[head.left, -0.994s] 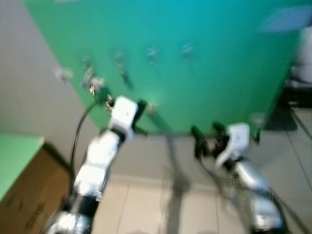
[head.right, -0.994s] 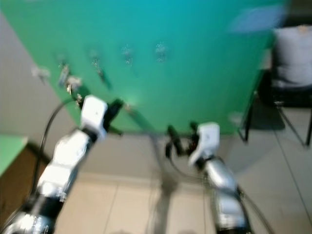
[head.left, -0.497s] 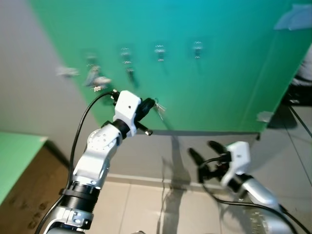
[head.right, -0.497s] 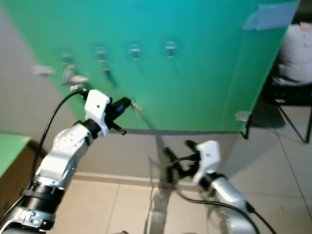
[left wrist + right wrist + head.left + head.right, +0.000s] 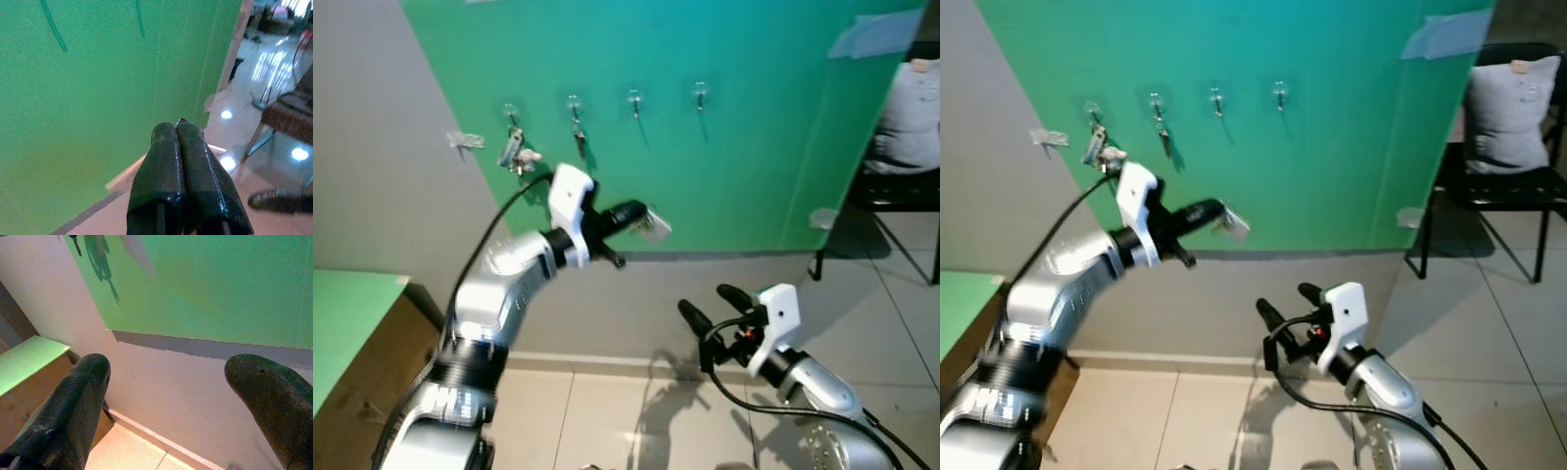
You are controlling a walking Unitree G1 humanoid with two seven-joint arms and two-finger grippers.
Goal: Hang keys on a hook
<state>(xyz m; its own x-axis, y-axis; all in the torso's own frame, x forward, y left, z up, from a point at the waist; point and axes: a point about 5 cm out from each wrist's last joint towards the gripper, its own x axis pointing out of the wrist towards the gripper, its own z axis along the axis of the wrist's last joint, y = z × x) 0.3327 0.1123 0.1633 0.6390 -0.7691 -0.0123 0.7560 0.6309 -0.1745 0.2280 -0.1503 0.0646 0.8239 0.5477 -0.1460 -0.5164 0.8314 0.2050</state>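
Holding the keys pinched in closed jaws, the left gripper is raised toward the free hooks on the green board. The right gripper idles low, jaws spread, empty.

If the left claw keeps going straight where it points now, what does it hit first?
Probably the green board: the left claw, shut on the keys, aims at bare board below the hooks. Depth is unclear.

Four small metal wall hooks line the green wall panel at twelve o'clock; a black chair stands at two o'clock, a green-topped wooden counter at nine.
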